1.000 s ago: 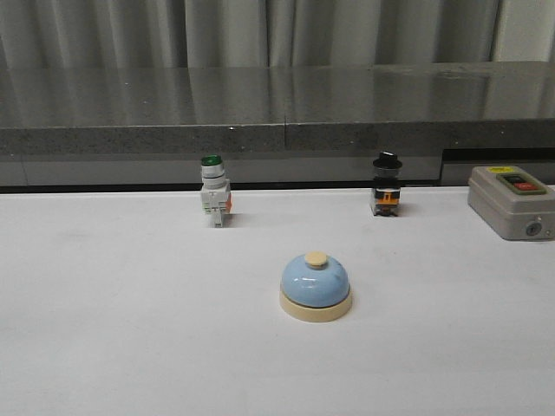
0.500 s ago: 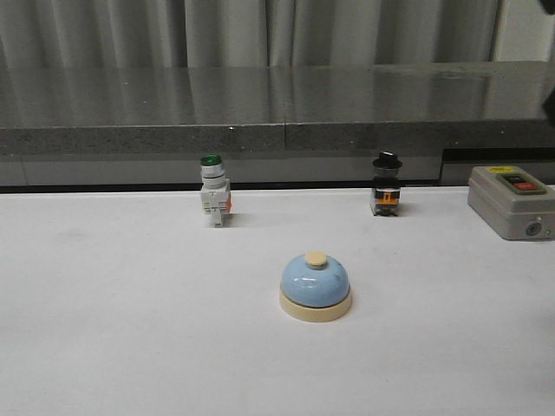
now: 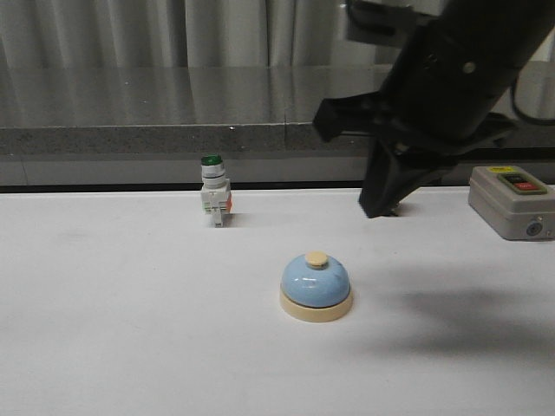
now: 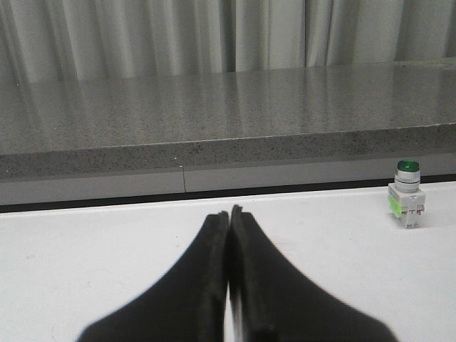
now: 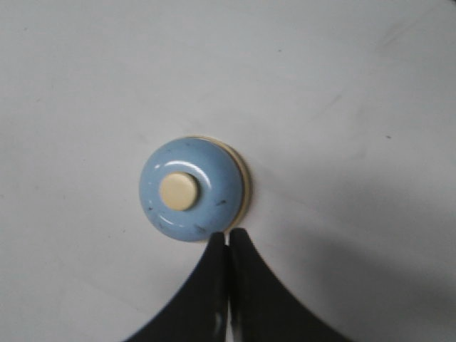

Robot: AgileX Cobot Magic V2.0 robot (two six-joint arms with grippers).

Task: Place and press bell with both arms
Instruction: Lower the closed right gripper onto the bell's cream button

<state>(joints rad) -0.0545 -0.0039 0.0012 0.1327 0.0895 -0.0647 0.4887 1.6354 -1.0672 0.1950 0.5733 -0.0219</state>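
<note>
The pale-blue dome bell [image 3: 316,287] with cream base and cream button stands on the white table near its middle. It also shows in the right wrist view [image 5: 194,189]. My right gripper [image 3: 380,208] hangs above the table behind and to the right of the bell, fingers pressed together and empty. In the right wrist view its tips [image 5: 228,234] sit just past the bell's rim. My left gripper [image 4: 229,211] is shut and empty, well above the table; it is out of the front view.
A green-capped white push-button switch [image 3: 214,192] stands at the back left of the table; it also shows in the left wrist view [image 4: 407,204]. A grey box with a red button [image 3: 512,202] sits at the right edge. A grey stone ledge [image 3: 173,121] runs behind.
My right arm has swung in from the upper right and now hangs above the table behind the bell, hiding the black-capped switch. The bell has not moved.
</note>
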